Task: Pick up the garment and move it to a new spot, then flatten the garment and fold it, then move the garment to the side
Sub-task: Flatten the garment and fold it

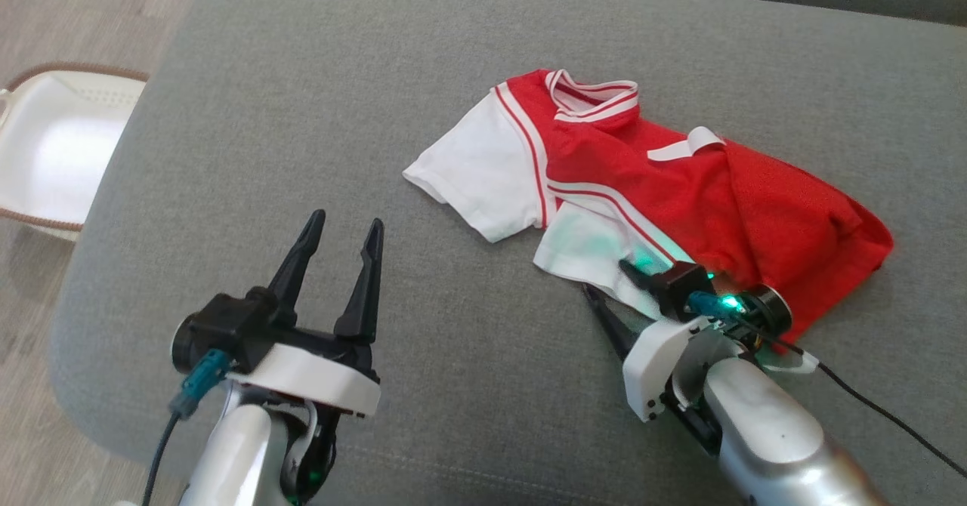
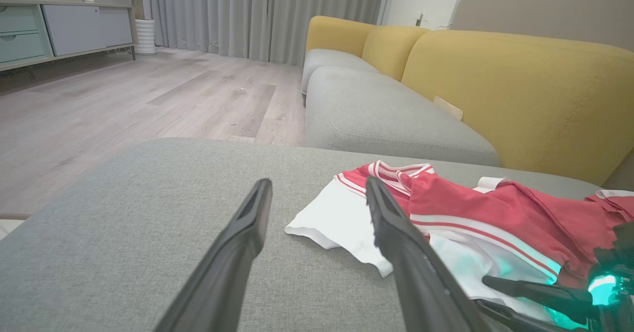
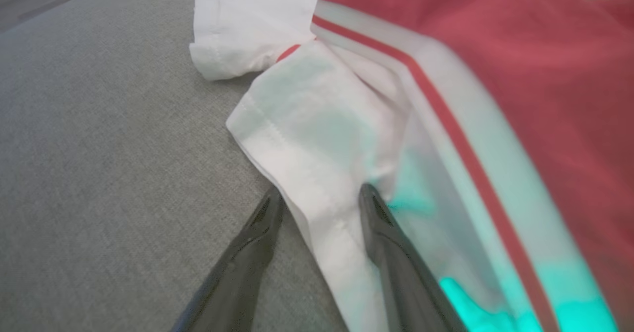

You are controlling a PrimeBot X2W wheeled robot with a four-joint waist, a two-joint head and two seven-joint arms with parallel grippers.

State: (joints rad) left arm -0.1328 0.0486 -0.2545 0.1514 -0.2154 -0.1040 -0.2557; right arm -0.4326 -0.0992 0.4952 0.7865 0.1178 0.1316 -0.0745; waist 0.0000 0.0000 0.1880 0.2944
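Observation:
A red shirt with white sleeves and striped trim (image 1: 680,189) lies crumpled on the right half of the grey cushion (image 1: 340,98). My right gripper (image 1: 604,278) is at the shirt's near edge, open. In the right wrist view its fingers (image 3: 321,195) straddle the hem of the lower white sleeve (image 3: 322,124), one finger on the cushion and one on the cloth. My left gripper (image 1: 346,220) hovers open over bare cushion, left of the shirt and apart from it. Its fingers (image 2: 319,182) point toward the other white sleeve (image 2: 337,218).
A white basket (image 1: 53,143) stands on the wooden floor past the cushion's left edge. Beyond the cushion are a yellow and grey sofa (image 2: 495,74) and a cabinet (image 2: 49,29). A black cable (image 1: 884,415) trails from my right wrist.

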